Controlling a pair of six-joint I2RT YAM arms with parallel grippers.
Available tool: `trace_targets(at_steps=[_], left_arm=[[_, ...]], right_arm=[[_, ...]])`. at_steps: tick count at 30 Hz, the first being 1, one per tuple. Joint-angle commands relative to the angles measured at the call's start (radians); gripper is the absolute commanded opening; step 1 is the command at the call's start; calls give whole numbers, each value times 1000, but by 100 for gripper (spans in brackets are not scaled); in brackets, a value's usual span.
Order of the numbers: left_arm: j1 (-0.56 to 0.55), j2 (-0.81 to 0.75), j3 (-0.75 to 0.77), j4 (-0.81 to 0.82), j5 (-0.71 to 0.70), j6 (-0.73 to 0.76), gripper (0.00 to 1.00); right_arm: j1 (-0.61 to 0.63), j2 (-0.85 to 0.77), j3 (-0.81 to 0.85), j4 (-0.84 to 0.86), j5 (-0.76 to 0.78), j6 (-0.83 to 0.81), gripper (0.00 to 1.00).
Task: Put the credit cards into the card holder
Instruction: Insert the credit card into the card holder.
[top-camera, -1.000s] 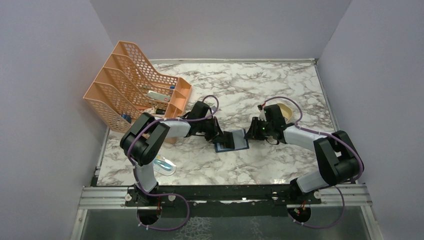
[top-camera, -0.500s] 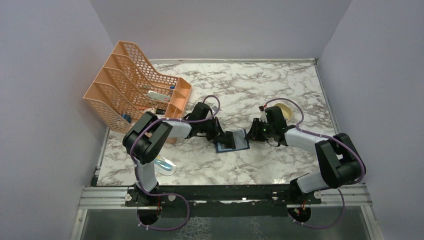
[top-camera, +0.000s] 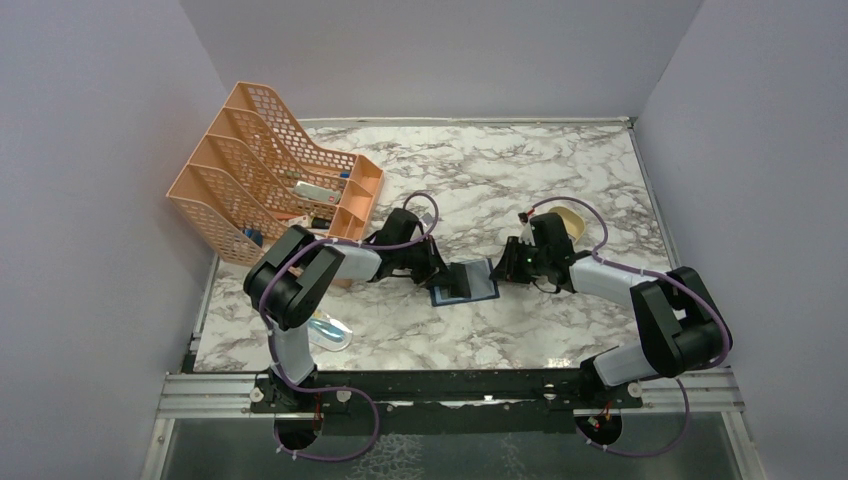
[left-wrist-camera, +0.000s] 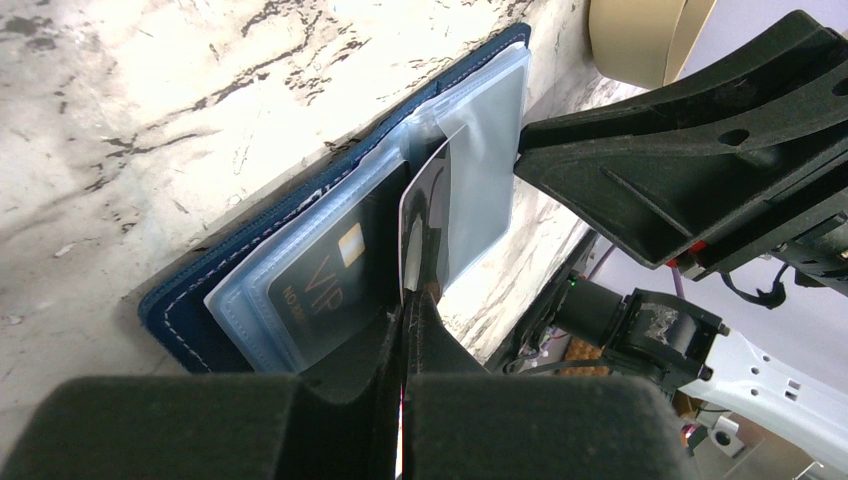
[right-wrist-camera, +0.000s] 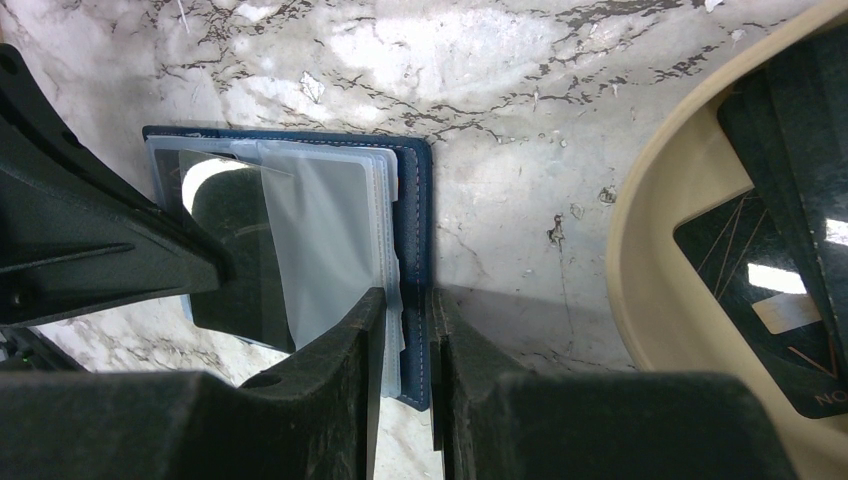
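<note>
On the marble surface (top-camera: 520, 170), the right hand (right-wrist-camera: 405, 305) clamped one navy-blue folding card holder (right-wrist-camera: 412, 190); the left hand (left-wrist-camera: 408, 298) clamped one dark plastic card (left-wrist-camera: 425, 190).

My left wrist view loses the dark card's (left-wrist-camera: 425, 215) lower end between the pressed-together fingers of my left gripper (left-wrist-camera: 408, 300), bottom centre. From above, it and my right gripper (top-camera: 497, 270) cover both ends of the card holder (top-camera: 483, 290). The tan tray (right-wrist-camera: 640, 250) and its dark card (right-wrist-camera: 760, 270) run off my right wrist view's right edge, cutting the print short. The contents of the rack (top-camera: 240, 150), upper left, are too small to tell.
</note>
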Motion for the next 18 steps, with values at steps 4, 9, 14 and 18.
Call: trace_targets(at_steps=[4, 9, 14, 18], left_arm=[[-6, -12, -36, -10, -128, 8, 0], [-6, -19, -40, -8, -136, 6, 0], [-9, -16, -45, 8, -136, -3, 0], [-22, -16, -47, 16, -143, -8, 0]], right_arm=[[14, -25, -35, -36, -38, 35, 20], [14, -35, -36, -42, -32, 36, 20], [14, -40, -44, -34, -40, 47, 20], [14, -39, -59, -17, -48, 81, 20]])
